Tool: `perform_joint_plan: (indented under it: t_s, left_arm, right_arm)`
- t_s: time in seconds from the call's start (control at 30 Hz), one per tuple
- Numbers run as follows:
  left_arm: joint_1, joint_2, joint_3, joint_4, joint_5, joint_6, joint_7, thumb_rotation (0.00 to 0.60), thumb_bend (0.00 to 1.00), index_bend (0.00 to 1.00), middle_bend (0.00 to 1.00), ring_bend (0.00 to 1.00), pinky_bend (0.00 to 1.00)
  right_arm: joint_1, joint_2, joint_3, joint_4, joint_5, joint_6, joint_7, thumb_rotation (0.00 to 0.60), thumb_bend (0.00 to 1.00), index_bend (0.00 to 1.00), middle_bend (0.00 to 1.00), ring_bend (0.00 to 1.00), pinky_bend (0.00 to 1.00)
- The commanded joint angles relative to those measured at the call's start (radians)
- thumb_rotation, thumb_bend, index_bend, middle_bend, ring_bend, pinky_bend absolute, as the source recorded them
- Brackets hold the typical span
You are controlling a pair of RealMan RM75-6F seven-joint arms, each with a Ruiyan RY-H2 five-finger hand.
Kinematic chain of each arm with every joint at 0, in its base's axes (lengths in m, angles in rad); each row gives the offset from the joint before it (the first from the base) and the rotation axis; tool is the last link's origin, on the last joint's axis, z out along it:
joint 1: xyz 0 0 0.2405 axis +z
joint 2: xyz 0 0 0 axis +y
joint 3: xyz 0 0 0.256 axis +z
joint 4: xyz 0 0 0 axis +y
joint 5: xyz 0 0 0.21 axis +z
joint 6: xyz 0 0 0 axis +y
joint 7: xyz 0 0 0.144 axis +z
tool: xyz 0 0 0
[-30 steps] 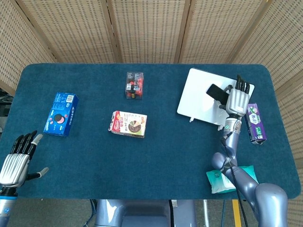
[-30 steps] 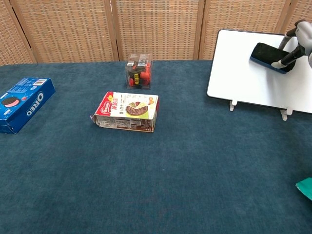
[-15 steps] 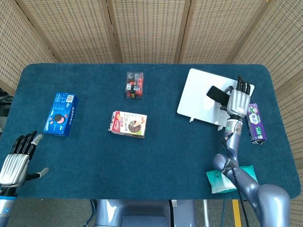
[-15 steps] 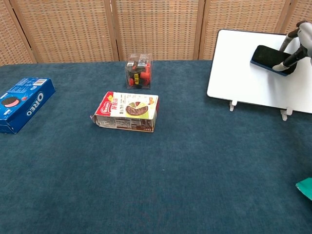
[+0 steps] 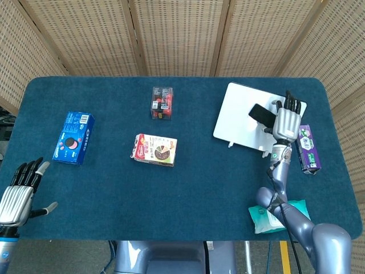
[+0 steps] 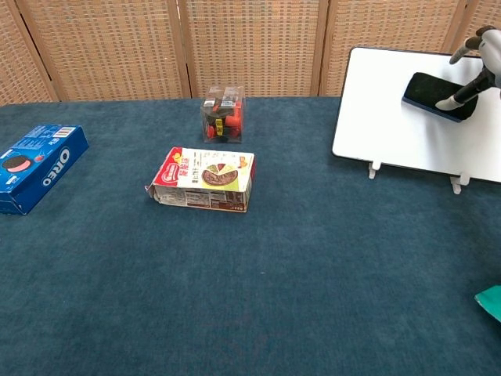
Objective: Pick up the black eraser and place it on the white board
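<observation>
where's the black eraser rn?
The black rectangular eraser lies on the white board at the table's far right in both views, near the board's middle, with the right hand at its end.

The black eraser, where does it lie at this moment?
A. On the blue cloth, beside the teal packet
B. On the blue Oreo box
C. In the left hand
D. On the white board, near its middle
D: in the head and chest views the black eraser lies on the white board, near its middle, with the right hand at its edge.
</observation>
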Motion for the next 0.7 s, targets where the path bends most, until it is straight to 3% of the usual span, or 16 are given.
perform_joint_plan:
  t_s: [0.03, 0.23, 0.4, 0.47, 0.57, 0.7]
  left_arm:
    - [0.001, 0.001, -0.001, 0.0, 0.0, 0.003, -0.003, 0.6, 0.0, 0.0, 0.0, 0.0, 0.0]
    - [0.008, 0.004, 0.002, 0.0, 0.011, 0.019, -0.011, 0.6, 0.0, 0.0, 0.0, 0.0, 0.0]
    - [0.015, 0.004, 0.007, 0.001, 0.03, 0.038, -0.015, 0.6, 0.0, 0.0, 0.0, 0.0, 0.0]
    - [0.02, 0.003, 0.008, 0.004, 0.041, 0.054, -0.011, 0.6, 0.0, 0.0, 0.0, 0.0, 0.0]
    - [0.025, -0.001, 0.004, 0.011, 0.043, 0.069, -0.012, 0.6, 0.0, 0.0, 0.0, 0.0, 0.0]
    - [0.03, -0.009, -0.007, 0.021, 0.03, 0.081, 0.004, 0.6, 0.0, 0.0, 0.0, 0.0, 0.0]
  right_arm:
    - [-0.034, 0.033, -0.004, -0.075, -0.032, 0.067, 0.039, 0.6, 0.1, 0.25, 0.0, 0.0, 0.0]
    - [-0.156, 0.143, -0.032, -0.335, -0.116, 0.227, 0.119, 0.6, 0.09, 0.25, 0.0, 0.0, 0.0]
    - [-0.308, 0.289, -0.116, -0.633, -0.224, 0.361, 0.157, 0.6, 0.05, 0.2, 0.0, 0.0, 0.0]
    - [-0.382, 0.365, -0.183, -0.753, -0.293, 0.409, 0.17, 0.6, 0.05, 0.18, 0.0, 0.0, 0.0]
    - [-0.448, 0.455, -0.278, -0.849, -0.363, 0.416, 0.144, 0.6, 0.05, 0.14, 0.0, 0.0, 0.0]
    - [-0.504, 0.521, -0.389, -0.863, -0.473, 0.436, 0.095, 0.6, 0.01, 0.07, 0.0, 0.0, 0.0]
